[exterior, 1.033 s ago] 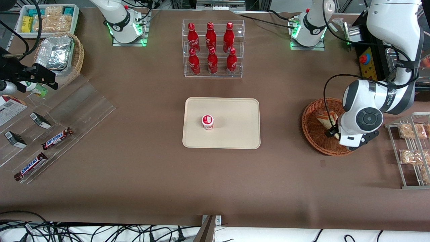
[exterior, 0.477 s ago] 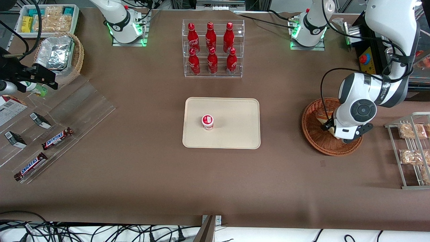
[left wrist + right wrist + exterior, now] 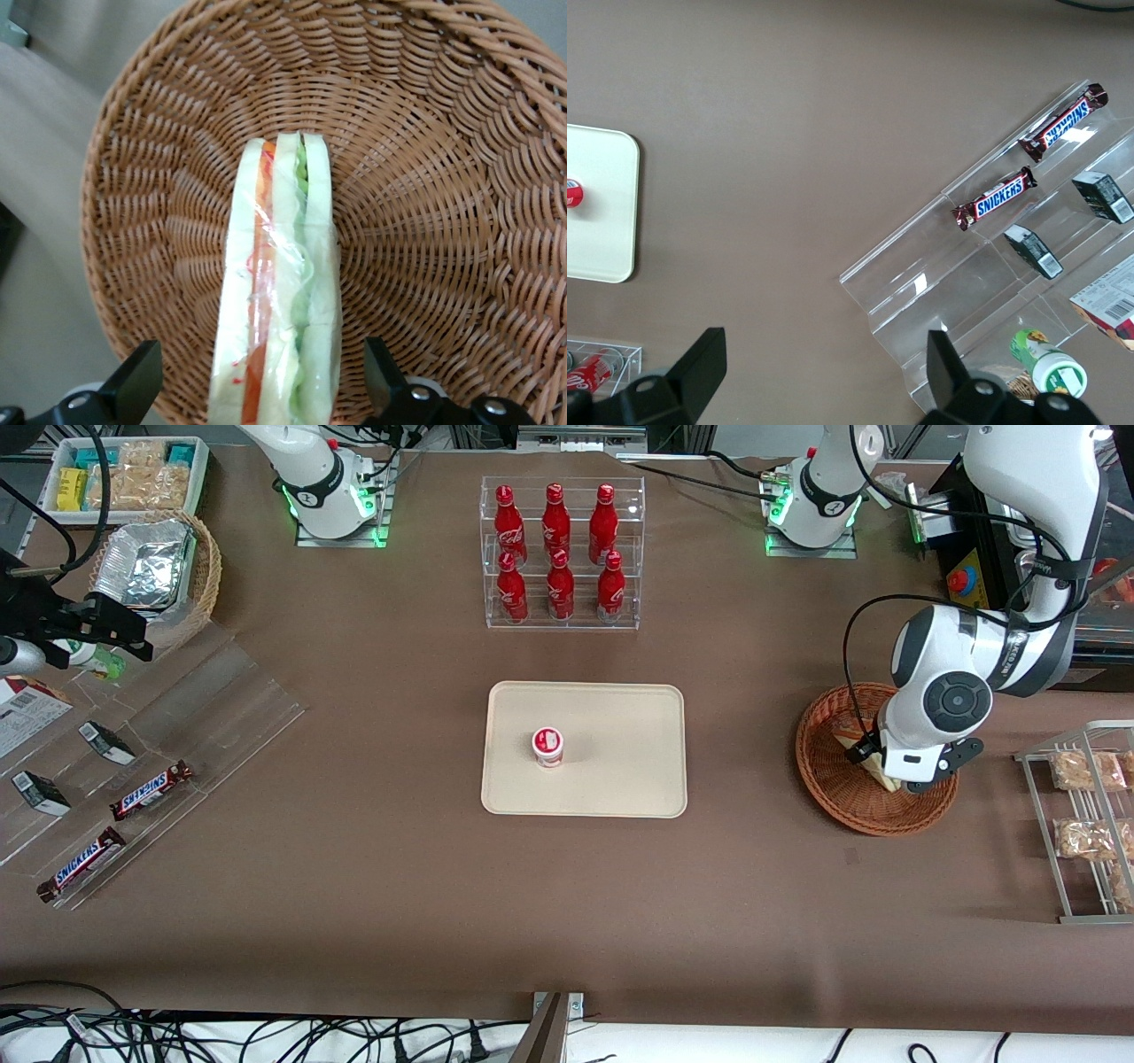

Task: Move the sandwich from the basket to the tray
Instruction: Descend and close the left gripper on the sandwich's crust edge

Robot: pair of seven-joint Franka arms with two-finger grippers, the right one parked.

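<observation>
The wrapped sandwich (image 3: 279, 292) stands on edge in the reddish-brown wicker basket (image 3: 425, 177), its white bread, orange-red and green layers facing the wrist camera. My left gripper (image 3: 261, 385) is open around it, one black finger (image 3: 133, 381) on each side, with a gap between each finger and the bread. In the front view the gripper (image 3: 886, 766) hangs low over the basket (image 3: 828, 788) and hides most of the sandwich (image 3: 875, 778). The cream tray (image 3: 620, 717) lies at the table's middle, with a small red-and-white cup (image 3: 547, 746) on it.
A clear rack of red bottles (image 3: 561, 553) stands farther from the front camera than the tray. A wire rack with snack bags (image 3: 1085, 815) sits beside the basket at the working arm's end. Toward the parked arm's end are an acrylic stand with Snickers bars (image 3: 151, 788) and a pale basket of foil packs (image 3: 151, 571).
The left arm's wrist has shifted farther from the front camera and a little toward the tray, over the basket's middle, covering more of the sandwich. Nothing else has moved.
</observation>
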